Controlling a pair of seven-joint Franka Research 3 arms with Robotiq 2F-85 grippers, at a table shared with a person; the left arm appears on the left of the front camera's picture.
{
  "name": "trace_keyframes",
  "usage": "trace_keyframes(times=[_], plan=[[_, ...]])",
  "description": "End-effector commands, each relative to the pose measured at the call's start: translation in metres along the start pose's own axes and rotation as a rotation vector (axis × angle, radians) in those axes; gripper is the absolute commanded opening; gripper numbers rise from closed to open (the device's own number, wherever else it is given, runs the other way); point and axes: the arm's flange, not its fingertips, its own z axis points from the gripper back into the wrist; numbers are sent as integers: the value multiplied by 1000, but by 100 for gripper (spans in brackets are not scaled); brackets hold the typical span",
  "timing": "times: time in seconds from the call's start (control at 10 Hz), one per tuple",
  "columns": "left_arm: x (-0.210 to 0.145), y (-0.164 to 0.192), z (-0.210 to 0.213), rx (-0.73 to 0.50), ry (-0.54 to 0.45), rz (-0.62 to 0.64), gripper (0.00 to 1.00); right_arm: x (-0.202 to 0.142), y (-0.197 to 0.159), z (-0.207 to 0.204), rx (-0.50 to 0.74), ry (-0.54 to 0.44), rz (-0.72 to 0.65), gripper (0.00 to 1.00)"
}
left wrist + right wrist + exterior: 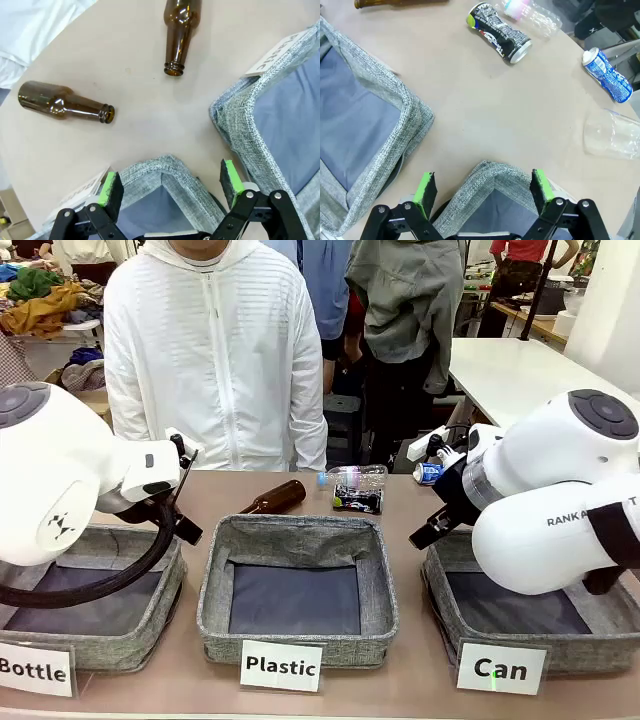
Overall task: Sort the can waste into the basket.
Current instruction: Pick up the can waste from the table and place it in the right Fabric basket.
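The right gripper (482,182) hangs with its jaws wide apart and nothing between them, above the far left corner of the basket (490,176) with the "Can" sign. Both cans lie on the bare table beyond that corner, outside the basket. The black can (499,32) is nearer to me and to the left, just beside a clear plastic bottle (534,15). Its long axis runs mostly left to right across the table, so I think the jaws should close across its narrow body. The blue can (607,75) lies on its side more to the right. The left gripper (172,182), also spread and empty, is over the "Bottle" basket (150,170), well apart from both, so the right arm is clearly nearer. The black can has silver and green marks and looks dented. The blue one is small with white lettering.
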Motion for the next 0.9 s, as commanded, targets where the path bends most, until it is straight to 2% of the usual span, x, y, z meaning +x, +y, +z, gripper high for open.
trace_keyframes(times=[0.0, 0.8], plan=[[0, 0, 0, 0, 0, 0, 100, 0, 0, 0, 0, 0, 0, 100], [0, 0, 0, 0, 0, 0, 100, 0, 0, 0, 0, 0, 0, 100]])
